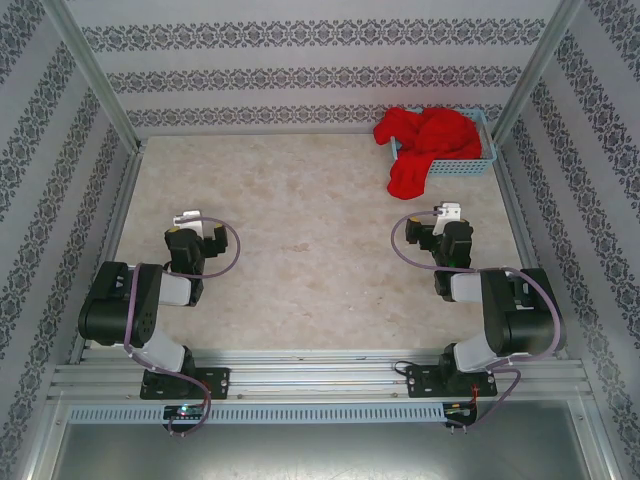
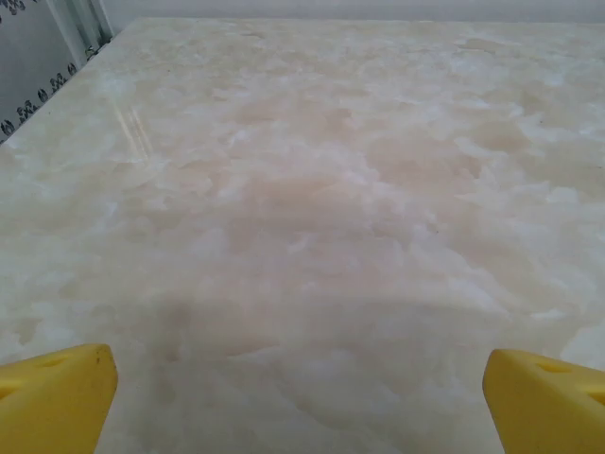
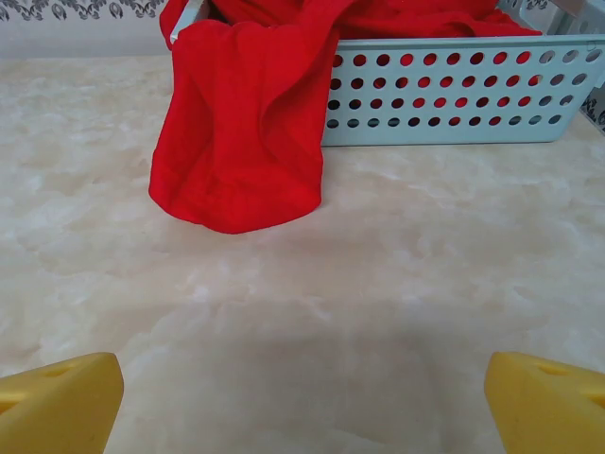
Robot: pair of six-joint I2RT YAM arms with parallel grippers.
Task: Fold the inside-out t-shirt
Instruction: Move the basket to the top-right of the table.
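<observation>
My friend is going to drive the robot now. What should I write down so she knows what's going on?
The left claw is open and empty, over the bare pale marbled table.
The right claw is open and empty, facing the basket, apart from the shirt.
The bright red soft fabric t-shirt is bunched in the light blue perforated plastic basket at the table's far right corner; one part hangs over the rim onto the tabletop.
Done: nothing yet.
Left: pull the shirt out, spread it flat, fold it.

Much of the t-shirt (image 3: 236, 142) hides behind the basket (image 3: 454, 135) wall — its top cropped by the view's edge.
</observation>
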